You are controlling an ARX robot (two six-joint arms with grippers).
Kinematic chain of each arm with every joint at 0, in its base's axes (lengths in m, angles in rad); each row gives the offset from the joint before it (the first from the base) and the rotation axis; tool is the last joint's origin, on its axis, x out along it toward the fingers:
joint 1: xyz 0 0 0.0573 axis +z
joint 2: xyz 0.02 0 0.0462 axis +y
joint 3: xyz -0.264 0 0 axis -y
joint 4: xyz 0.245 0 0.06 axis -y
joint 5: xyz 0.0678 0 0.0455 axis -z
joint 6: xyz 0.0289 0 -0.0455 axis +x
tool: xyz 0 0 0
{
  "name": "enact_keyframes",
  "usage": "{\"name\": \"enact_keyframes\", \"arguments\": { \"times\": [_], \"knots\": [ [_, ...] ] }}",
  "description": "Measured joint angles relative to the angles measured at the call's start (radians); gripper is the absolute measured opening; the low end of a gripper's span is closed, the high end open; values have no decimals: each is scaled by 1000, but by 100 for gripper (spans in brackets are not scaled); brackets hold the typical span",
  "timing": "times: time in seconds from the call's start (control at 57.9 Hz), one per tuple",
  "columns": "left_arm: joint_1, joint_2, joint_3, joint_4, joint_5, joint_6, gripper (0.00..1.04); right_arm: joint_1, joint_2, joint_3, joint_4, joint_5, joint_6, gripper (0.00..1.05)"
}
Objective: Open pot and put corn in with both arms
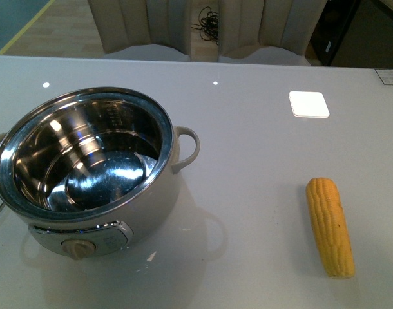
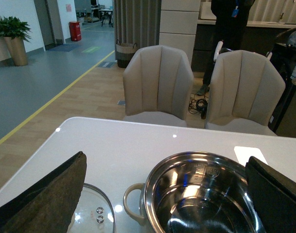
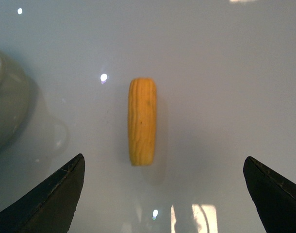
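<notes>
Pot (image 1: 154, 206) stands at the left of the tabletop (image 1: 261, 161), open, its steel inside empty. In the left wrist view a glass lid (image 2: 94, 206) lies on the tabletop just beside the pot's handle, so the opening step looks done.

The left tool (image 2: 165, 156) is released, its fingers spread wide and holding nothing. It hangs short of the pot. Its camera looks out almost level across the tabletop toward the chairs (image 2: 157, 82), so that arm seems raised and pointed forward, not down.

Corn (image 1: 330, 225) lies flat at the right, well apart from the pot, with bare tabletop between them. Its long axis runs roughly away from the robot, a little slanted. The right arm is clearly the nearer one.

The right tool (image 3: 163, 157) is also released and empty, looking down at the tabletop at a slant. The corn lies beyond the fingertips (image 3: 65, 184), within the span of the gap but a little off its middle. Its long axis crosses the line on which the fingers would close, so they would meet it across its width. How high the tool hangs is hard to judge from here. Neither arm shows in the front view.
</notes>
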Motion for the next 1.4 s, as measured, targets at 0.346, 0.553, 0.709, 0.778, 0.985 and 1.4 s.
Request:
{"name": "enact_keyframes", "arguments": {
  "times": [0.346, 0.553, 0.709, 0.778, 0.985, 1.4],
  "knots": [
    [0, 0, 0, 0, 0, 0, 98, 73, 888, 147, 566, 158, 35, 96],
    [0, 0, 0, 0, 0, 0, 98, 87, 1207, 300, 627, 146, -6, 96],
    [0, 0, 0, 0, 0, 0, 98, 90, 1358, 376, 626, 119, -24, 96],
    [0, 0, 0, 0, 0, 0, 98, 89, 1405, 402, 619, 99, -26, 96],
    [0, 0, 0, 0, 0, 0, 98, 84, 1509, 468, 609, 79, -32, 96],
    [0, 0, 0, 0, 0, 0, 98, 90, 1661, 538, 587, 75, -58, 81]
  ]
}}
